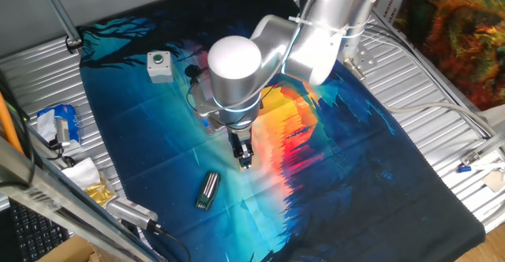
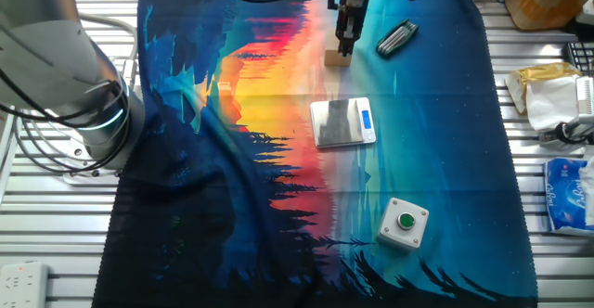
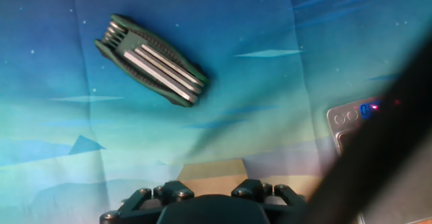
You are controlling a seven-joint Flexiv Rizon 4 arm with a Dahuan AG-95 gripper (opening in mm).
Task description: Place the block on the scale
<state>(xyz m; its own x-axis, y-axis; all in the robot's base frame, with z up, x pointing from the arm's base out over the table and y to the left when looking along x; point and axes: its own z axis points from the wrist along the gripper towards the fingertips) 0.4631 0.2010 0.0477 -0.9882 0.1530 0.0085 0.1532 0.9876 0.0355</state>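
Note:
The block (image 2: 337, 59), a small pale tan cube, rests on the printed cloth. It fills the bottom middle of the hand view (image 3: 212, 170), right between the finger bases. My gripper (image 2: 343, 46) points straight down and reaches the block's top. In one fixed view the gripper (image 1: 245, 161) hides most of the block. The frames do not show whether the fingers press on the block. The scale (image 2: 342, 122), silver-grey with a blue strip, lies apart from the block. Its corner shows in the hand view (image 3: 351, 119), and in one fixed view the arm mostly hides the scale (image 1: 207, 123).
A dark folding metal tool (image 2: 396, 38) lies close beside the block and also shows in the hand view (image 3: 152, 61) and both fixed views (image 1: 207, 191). A white box with a green button (image 2: 404, 223) stands beyond the scale. Loose packets (image 2: 548, 90) lie off the cloth.

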